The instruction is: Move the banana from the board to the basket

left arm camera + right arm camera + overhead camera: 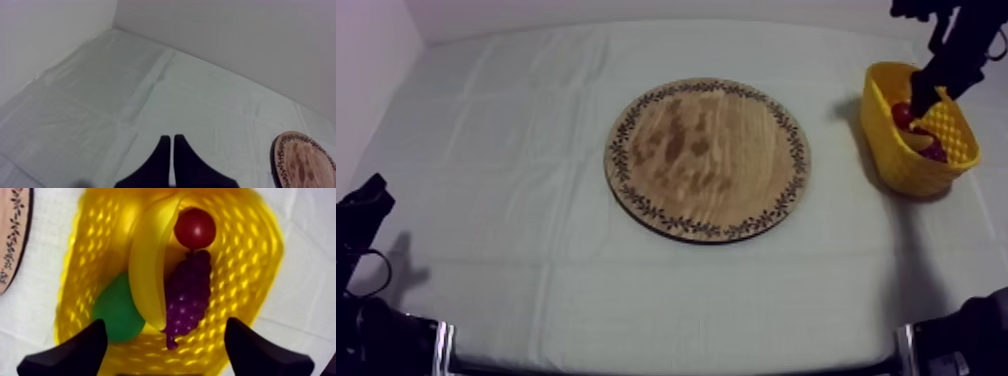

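Observation:
The yellow banana (pixel 147 270) lies inside the yellow basket (pixel 250 263), beside a bunch of purple grapes (pixel 187 295), a small red fruit (pixel 195 228) and a green pear (pixel 115 310). My right gripper (pixel 167 353) hangs open just above the basket's mouth, with nothing between its fingers. In the top view the basket (pixel 892 152) stands at the table's right and my right gripper (pixel 924 96) reaches down over it from the upper right. The round wooden board (pixel 708 158) is bare. My left gripper (pixel 172 146) is shut on nothing, low at the left (pixel 366 200).
The board's rim (pixel 302 162) lies to the right of my left gripper, across bare cloth. A pale wall runs along the table's far and left edges. The board's edge (pixel 12 233) sits close beside the basket.

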